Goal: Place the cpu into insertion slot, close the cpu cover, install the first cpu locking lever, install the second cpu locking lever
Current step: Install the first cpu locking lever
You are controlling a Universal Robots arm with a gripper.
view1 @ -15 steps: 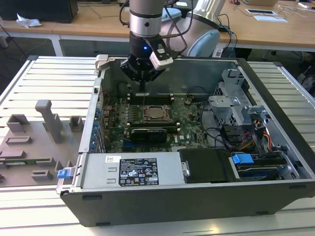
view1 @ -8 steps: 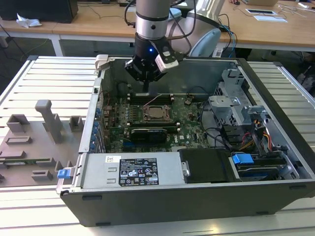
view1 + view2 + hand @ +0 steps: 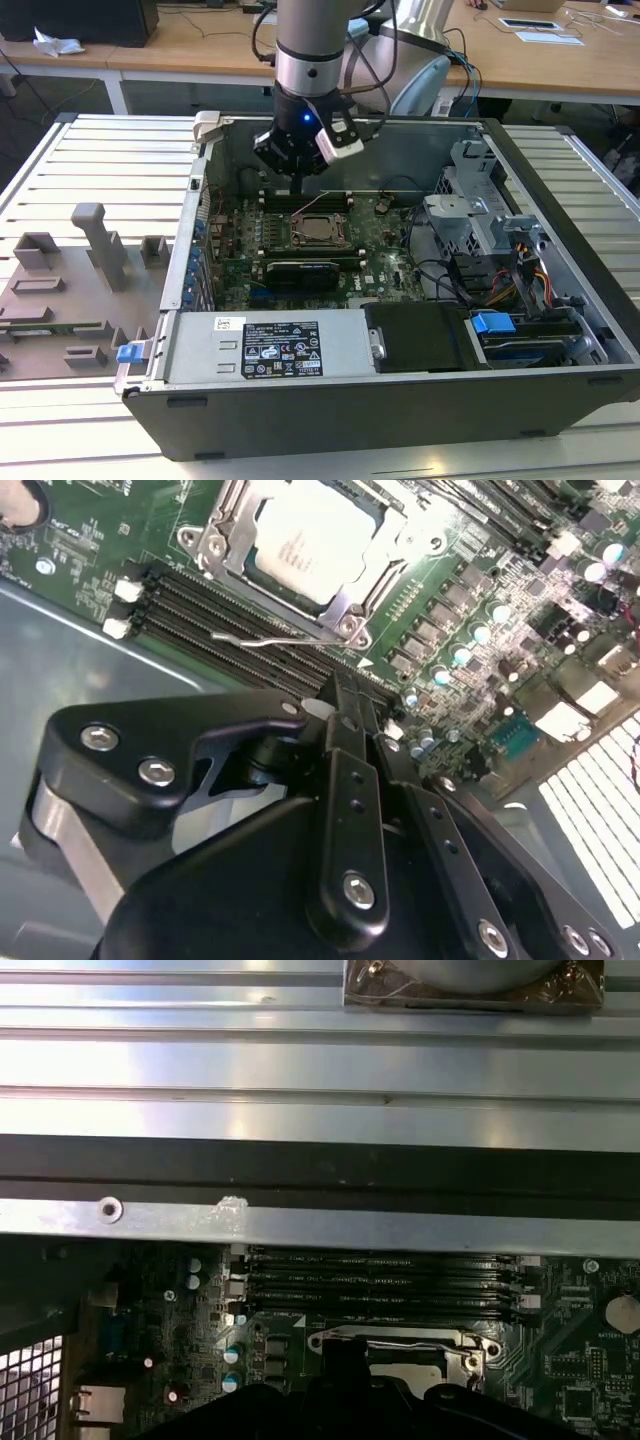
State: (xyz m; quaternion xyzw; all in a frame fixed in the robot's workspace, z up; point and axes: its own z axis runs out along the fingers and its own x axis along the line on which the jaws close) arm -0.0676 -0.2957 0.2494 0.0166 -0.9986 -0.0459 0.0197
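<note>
Inside the open computer case (image 3: 560, 330): motherboard (image 3: 240, 265) laid flat, insertion slot (image 3: 318, 229) near its middle.
Cover and chip: cpu cover (image 3: 385, 542) lowered over the cpu (image 3: 310, 535), whose pale top is seen through the window in the second wrist view.
Lever: thin wire lever (image 3: 270, 636) seen sticking up at a slant from the socket's corner, free end over the memory slots.
Gripper (image 3: 345, 695): fingers pressed together, nothing held; the lever is found just ahead of the tips, the socket beyond it.

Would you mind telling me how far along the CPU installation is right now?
The cpu already sits in the insertion slot, with the cpu cover down around it. The tool hovers near a thin locking lever beside the socket. That lever is up, not latched; whether the other is latched is unclear.
</note>
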